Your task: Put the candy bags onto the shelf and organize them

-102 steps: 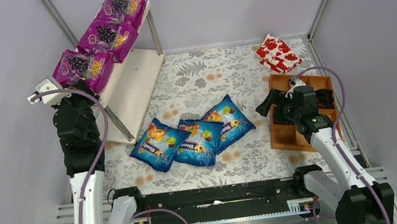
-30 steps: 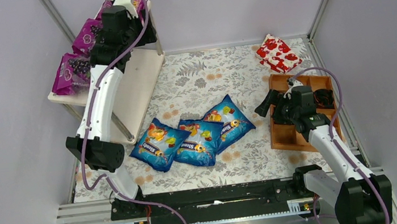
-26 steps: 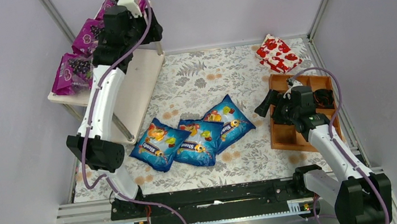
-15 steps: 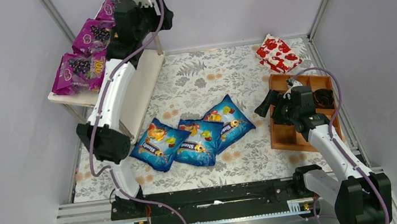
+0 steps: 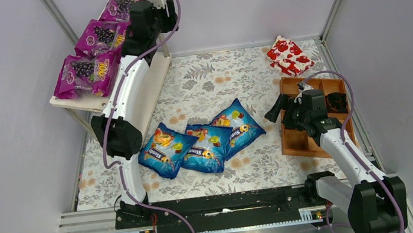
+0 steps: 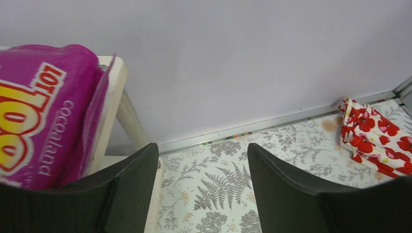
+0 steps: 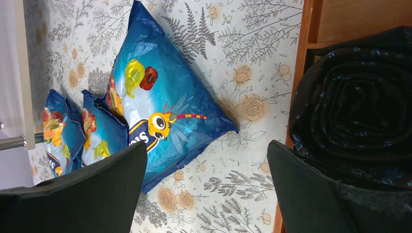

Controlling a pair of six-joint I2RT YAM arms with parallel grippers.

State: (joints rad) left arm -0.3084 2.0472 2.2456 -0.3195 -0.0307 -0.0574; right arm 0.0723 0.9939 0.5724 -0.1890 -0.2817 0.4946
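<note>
Three purple candy bags [image 5: 100, 37] lie in a row on the top board of the shelf [image 5: 147, 85]. On the flowered mat, three blue candy bags [image 5: 202, 148] overlap side by side. My left gripper [image 5: 170, 17] hangs just past the shelf's far right end, open and holding nothing. In the left wrist view the left gripper [image 6: 202, 148] frames bare mat, with a purple bag [image 6: 39, 111] on the shelf board [image 6: 114, 97] to its left. My right gripper [image 5: 278, 113] stands open beside the blue bags. The right gripper [image 7: 206, 145] is over the mat, right of a blue bag [image 7: 165, 111].
A red-and-white patterned package [image 5: 289, 56] lies at the back right. A brown wooden compartment tray [image 5: 296, 138] sits under the right arm and holds a dark rolled item [image 7: 354, 111]. Walls close in the mat on three sides.
The left arm has swung right across the shelf's top tier to its far right end, partly hiding the back purple bag. Its jaws have opened. The right arm has not moved.
</note>
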